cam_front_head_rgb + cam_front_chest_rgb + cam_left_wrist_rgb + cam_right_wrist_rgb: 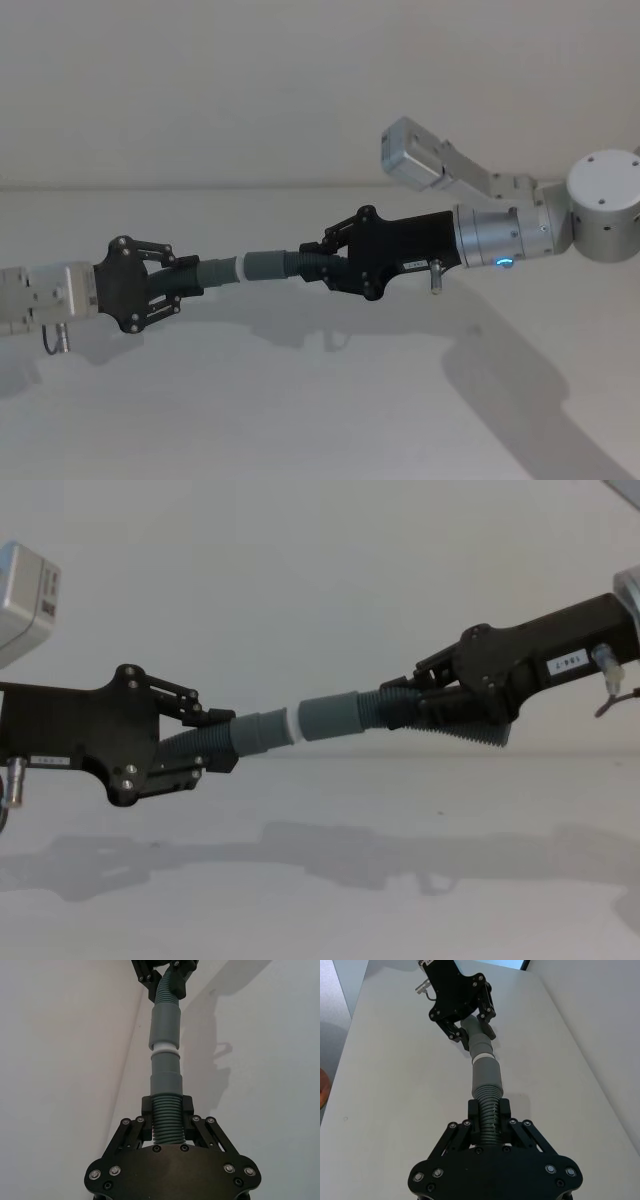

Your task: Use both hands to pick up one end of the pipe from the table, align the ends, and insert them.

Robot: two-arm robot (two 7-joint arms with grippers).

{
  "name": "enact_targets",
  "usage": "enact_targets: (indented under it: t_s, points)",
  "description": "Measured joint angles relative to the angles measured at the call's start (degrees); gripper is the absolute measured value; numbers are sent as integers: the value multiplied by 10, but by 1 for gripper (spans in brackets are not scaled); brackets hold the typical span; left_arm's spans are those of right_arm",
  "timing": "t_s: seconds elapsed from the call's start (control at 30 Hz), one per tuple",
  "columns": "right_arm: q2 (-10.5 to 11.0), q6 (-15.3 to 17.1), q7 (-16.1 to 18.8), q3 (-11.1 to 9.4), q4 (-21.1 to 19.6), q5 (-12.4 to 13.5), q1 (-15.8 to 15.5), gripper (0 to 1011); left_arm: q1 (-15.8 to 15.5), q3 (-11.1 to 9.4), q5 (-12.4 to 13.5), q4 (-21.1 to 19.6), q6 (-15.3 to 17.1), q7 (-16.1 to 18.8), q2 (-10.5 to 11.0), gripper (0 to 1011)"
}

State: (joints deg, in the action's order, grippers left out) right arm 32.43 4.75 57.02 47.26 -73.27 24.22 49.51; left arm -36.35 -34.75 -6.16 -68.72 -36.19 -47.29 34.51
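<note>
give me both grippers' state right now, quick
Left gripper: fingers shut on the pipe behind its white-tipped end.
Right gripper: fingers shut on the pipe behind the plain sleeve end.

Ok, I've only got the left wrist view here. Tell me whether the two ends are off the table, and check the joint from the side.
Observer: In the chest view both ends hang above the table, with their shadows below them. The left gripper and right gripper hold the pipe in the air.
Operator: Now give me the line of the joint side-on.
Observer: There is a slight kink. The narrower cuff slopes up toward the wide sleeve, which lies flatter.
Operator: Confirm the right grip.
Observer: In the right wrist view its fingers are shut on the pipe's corrugated part, just behind the sleeve.
</note>
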Motion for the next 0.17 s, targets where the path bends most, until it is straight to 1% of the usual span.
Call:
enact_targets:
  t_s: [0.17]
  points:
    - [0,0,0,0,0,0,0,213,0,0,0,0,0,0,0,304]
